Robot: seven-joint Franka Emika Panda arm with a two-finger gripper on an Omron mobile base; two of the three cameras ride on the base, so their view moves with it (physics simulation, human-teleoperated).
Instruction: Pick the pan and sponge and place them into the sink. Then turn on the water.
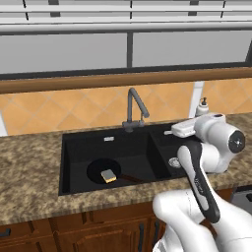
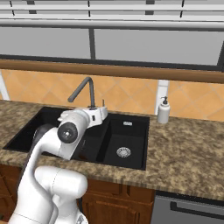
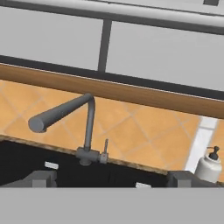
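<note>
The black pan lies in the large basin of the black sink, its handle pointing right. On the pan rests the yellow sponge. My gripper hangs over the divider between the basins, a little in front of the dark grey gooseneck faucet, and faces it. In the hand view the gripper is open: its fingertips stand wide apart with nothing between them. Straight ahead are the faucet and its thin upright side lever. No water runs.
A white soap dispenser stands on the speckled counter right of the sink. The small basin has a silver drain. Orange tiles and a wooden ledge rise behind the faucet.
</note>
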